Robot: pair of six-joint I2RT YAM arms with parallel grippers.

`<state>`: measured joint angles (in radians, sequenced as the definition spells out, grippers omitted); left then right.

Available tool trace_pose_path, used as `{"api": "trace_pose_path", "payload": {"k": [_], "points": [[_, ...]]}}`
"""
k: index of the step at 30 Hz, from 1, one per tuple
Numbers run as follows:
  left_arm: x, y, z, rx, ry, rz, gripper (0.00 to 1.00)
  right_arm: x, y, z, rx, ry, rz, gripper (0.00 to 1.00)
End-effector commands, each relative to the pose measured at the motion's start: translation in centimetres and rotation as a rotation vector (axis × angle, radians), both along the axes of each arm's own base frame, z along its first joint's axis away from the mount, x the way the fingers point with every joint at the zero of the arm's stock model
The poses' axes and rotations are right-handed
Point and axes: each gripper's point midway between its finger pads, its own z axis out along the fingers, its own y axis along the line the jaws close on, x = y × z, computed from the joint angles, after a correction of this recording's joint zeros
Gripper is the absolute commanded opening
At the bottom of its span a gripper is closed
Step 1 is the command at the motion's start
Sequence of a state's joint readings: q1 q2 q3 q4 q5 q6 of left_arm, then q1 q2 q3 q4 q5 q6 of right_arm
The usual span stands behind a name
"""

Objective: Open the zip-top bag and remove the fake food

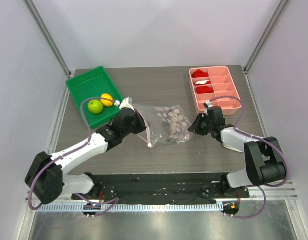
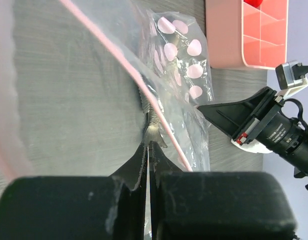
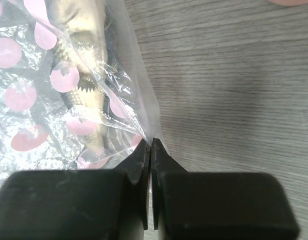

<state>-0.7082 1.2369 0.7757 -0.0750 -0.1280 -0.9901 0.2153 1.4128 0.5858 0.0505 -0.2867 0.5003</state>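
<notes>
Left jaws fully closed, right jaws just starting to open, I am pinching the zip-top bag (image 1: 166,125) at mid-table from both sides, left gripper (image 2: 148,145) by its pink zip strip (image 2: 121,60), right gripper (image 3: 149,145) on the opposite edge, while the lime green fruit (image 1: 95,106) and yellow-orange fruit (image 1: 107,99) are sitting in the green tray (image 1: 86,82).

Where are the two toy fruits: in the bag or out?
Out. The lime-green fruit and yellow-orange fruit lie in the green tray, left of the zip-top bag.

Bright, even light, soft shadows, glints on the zip-top bag (image 3: 24,125), blurry near foreground in wrist views.
</notes>
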Motion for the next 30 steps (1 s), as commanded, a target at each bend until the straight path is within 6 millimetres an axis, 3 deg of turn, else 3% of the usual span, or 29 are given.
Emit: {"api": "trace_pose_path", "payload": {"k": [1, 2, 6, 7, 9, 12, 16, 19, 24, 25, 27, 29, 30], "points": [[-0.4, -1.3, -1.1, -0.016, 0.011, -0.079, 0.0, 0.5, 0.7, 1.2, 0.037, -0.013, 0.027, 0.23], [-0.1, -1.9, -1.0, -0.044, -0.002, -0.089, 0.0, 0.6, 0.7, 1.3, 0.033, -0.01, 0.025, 0.34], [0.4, -2.9, -2.1, -0.056, -0.002, -0.114, 0.0, 1.7, -0.1, 2.7, -0.021, -0.022, 0.0, 0.5], [0.6, -3.1, -1.9, -0.056, -0.009, -0.117, 0.0, 2.8, 0.1, 4.3, -0.018, -0.054, -0.004, 0.53], [0.9, -3.2, -2.2, -0.045, -0.004, -0.118, 0.0, 3.7, 0.7, 5.4, 0.014, -0.064, -0.005, 0.61], [1.3, -3.7, -2.7, -0.039, 0.005, -0.119, 0.05, 6.7, 1.6, 6.7, 0.049, -0.091, -0.023, 0.63], [1.7, -3.9, -3.9, -0.033, 0.014, -0.117, 0.15, 11.2, 2.6, 5.4, 0.029, -0.071, -0.016, 0.63], [2.0, -3.7, -4.8, -0.019, 0.033, -0.107, 0.17, 12.4, 2.7, 5.1, -0.006, -0.06, -0.009, 0.63], [2.4, -3.2, -5.2, -0.015, 0.031, -0.07, 0.21, 12.4, 0.3, 8.2, -0.183, -0.171, -0.087, 0.74], [2.5, -3.1, -5.3, -0.013, 0.034, -0.066, 0.21, 13.2, 0.3, 9.4, -0.184, -0.198, -0.093, 0.75], [2.5, -3.1, -5.4, -0.006, 0.036, -0.068, 0.22, 13.9, 0.4, 9.0, -0.205, -0.177, -0.088, 0.75], [2.5, -3.1, -5.3, -0.002, 0.037, -0.068, 0.22, 15.6, 0.6, 10.5, -0.206, -0.209, -0.105, 0.75], [2.6, -3.1, -5.1, -0.003, 0.032, -0.066, 0.22, 16.3, 0.8, 9.6, -0.207, -0.2, -0.1, 0.75]]}}
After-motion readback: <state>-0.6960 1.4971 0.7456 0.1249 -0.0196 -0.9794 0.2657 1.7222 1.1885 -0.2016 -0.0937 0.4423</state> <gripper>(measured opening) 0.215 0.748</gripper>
